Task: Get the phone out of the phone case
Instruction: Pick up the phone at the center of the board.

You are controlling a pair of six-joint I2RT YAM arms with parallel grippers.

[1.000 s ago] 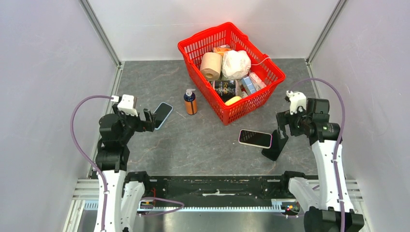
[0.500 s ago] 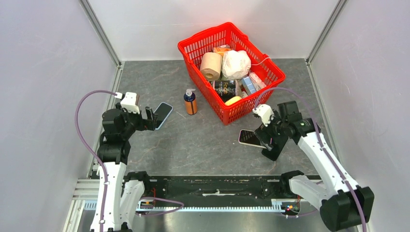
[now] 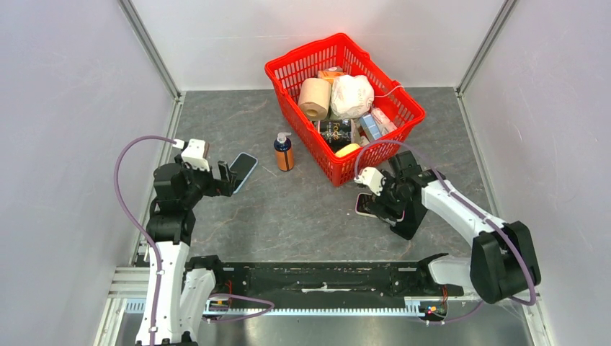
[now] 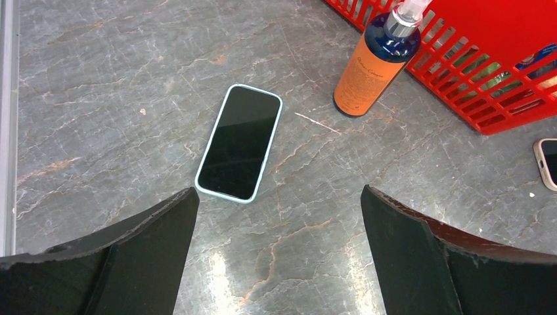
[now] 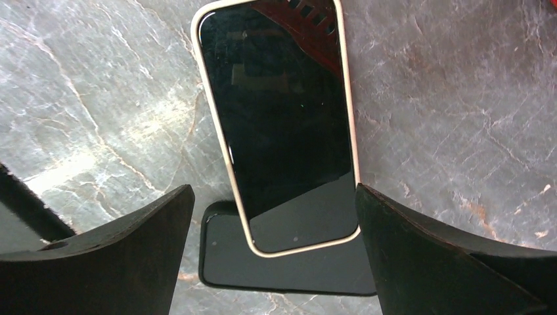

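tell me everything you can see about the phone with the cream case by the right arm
The phone is a slim slab, its dark glossy screen unlit and facing up, framed by a cream case with rounded corners. It lies on the grey marbled table, one short end overlapping a flat black object. Nothing grips it.

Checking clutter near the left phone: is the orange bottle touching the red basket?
Apart. Top view shows bare table between orange bottle and red basket.

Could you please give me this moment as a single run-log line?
left fingers: open, facing blue-cased phone | right fingers: open, over cream-edged phone | that phone's end overlaps flat black item | nothing held
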